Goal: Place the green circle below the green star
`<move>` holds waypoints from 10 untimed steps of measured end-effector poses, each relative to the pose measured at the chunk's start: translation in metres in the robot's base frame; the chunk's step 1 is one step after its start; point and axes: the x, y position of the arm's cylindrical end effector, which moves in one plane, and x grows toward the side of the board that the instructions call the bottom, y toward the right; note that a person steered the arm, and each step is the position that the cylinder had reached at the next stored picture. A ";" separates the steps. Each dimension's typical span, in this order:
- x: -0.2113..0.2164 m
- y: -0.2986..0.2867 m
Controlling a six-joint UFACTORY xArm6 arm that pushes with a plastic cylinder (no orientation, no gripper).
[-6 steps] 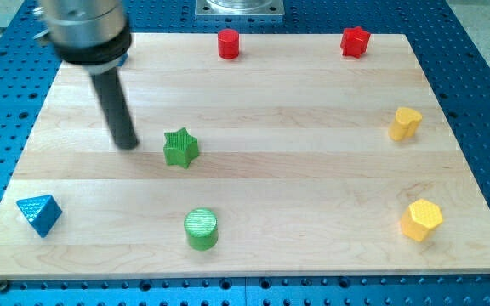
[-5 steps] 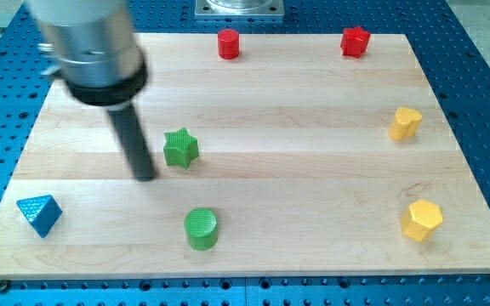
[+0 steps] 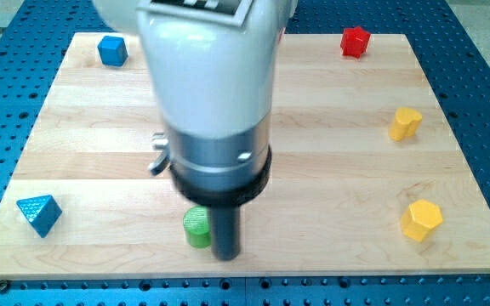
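The green circle sits near the view's bottom edge of the wooden board, left of centre. My tip rests on the board just to the circle's right, touching or nearly touching its side. The arm's large white and grey body covers the middle of the board. The green star is hidden behind it.
A blue triangle lies at the bottom left and a blue cube at the top left. A red star is at the top right. A yellow block and a yellow hexagon stand on the right side.
My tip has moved from left of the green star down and right to the green circle's right side. The arm now hides the star and the red cylinder; the blue cube is uncovered.
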 end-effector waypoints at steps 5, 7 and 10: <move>-0.055 -0.008; -0.086 -0.036; 0.000 -0.233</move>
